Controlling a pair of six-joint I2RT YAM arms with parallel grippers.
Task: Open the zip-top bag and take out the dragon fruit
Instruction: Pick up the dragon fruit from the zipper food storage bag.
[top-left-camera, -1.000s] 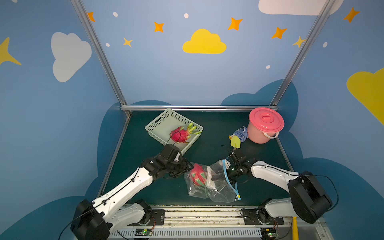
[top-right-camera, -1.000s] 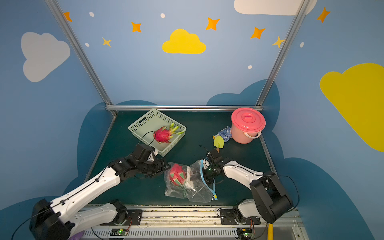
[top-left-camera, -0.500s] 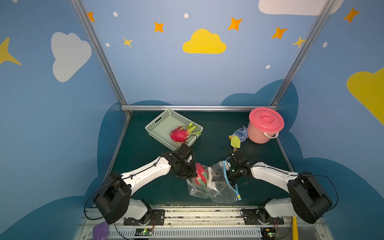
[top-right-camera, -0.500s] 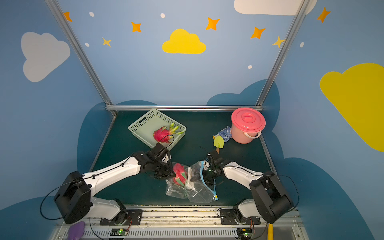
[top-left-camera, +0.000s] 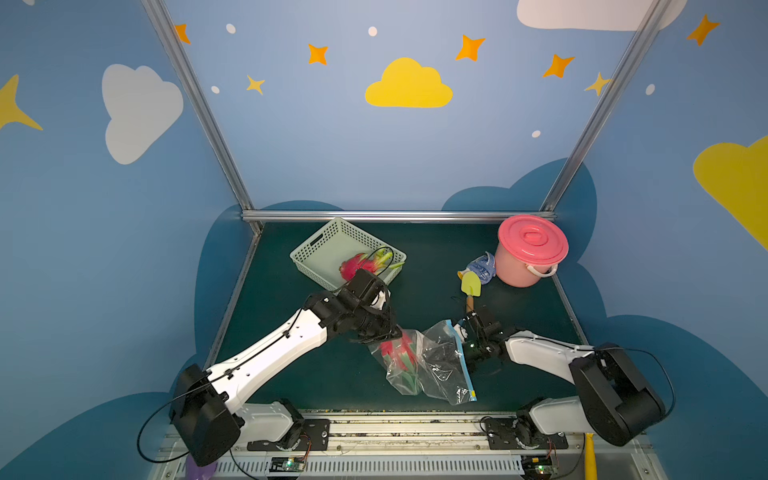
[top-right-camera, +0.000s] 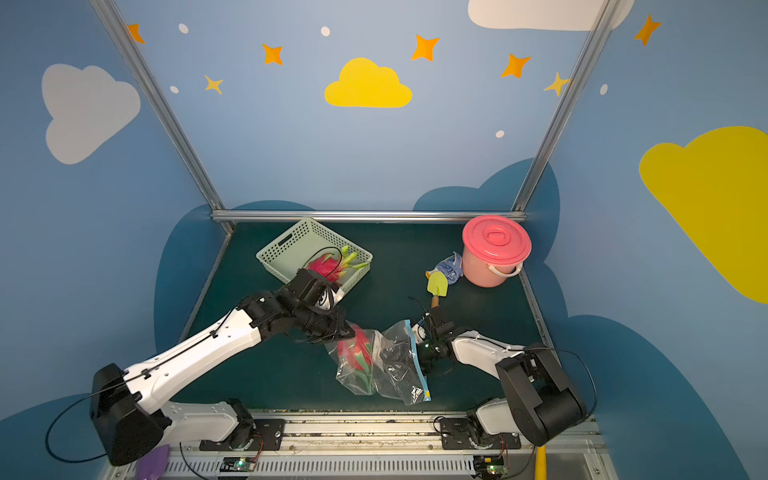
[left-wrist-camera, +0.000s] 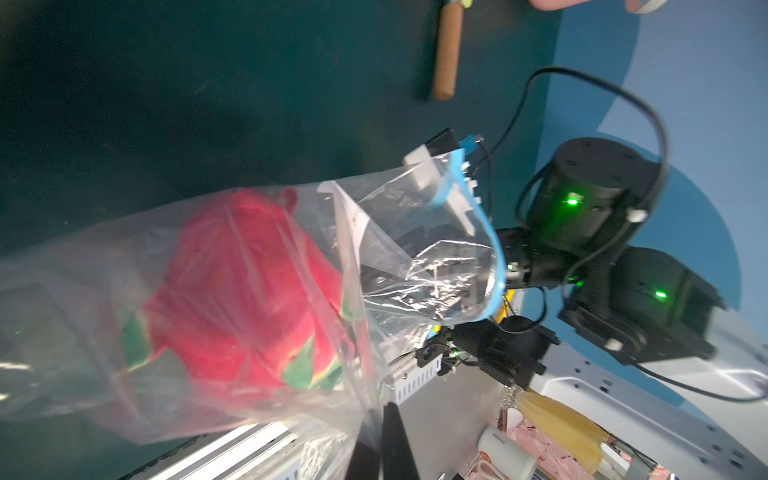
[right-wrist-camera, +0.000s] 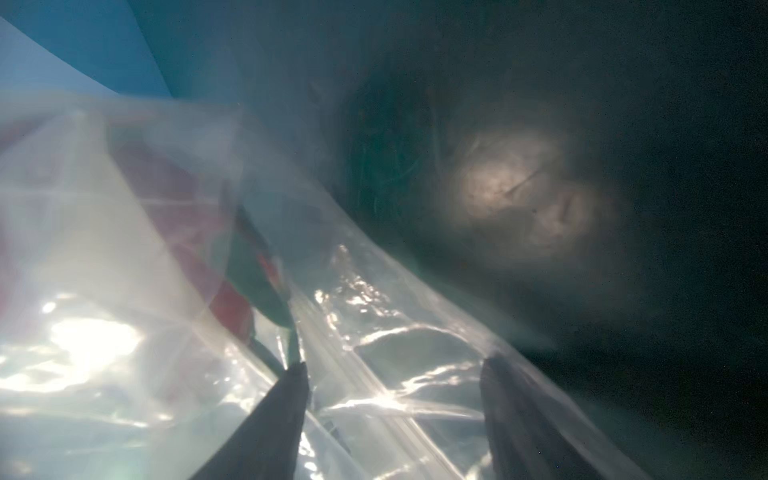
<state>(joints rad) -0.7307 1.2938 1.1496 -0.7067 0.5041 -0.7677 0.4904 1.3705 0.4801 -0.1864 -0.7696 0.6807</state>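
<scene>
**Bag and Tool Status**

The zip-top bag (top-left-camera: 432, 370) is lying near the front edge of the tabletop (top-left-camera: 415, 299), between the two arms. Its blue zip strip (left-wrist-camera: 500, 266) is facing the right arm. The dragon fruit (top-left-camera: 397, 353) is sitting inside the bag, at the end away from the strip. The left tool (top-left-camera: 392, 334) is pinching the clear film at that end, its fingers (left-wrist-camera: 386, 449) pressing together on the plastic. The right tool (right-wrist-camera: 399, 399) is sitting at the bag's mouth, its fingers (right-wrist-camera: 286, 411) standing apart with film draping across them.
</scene>
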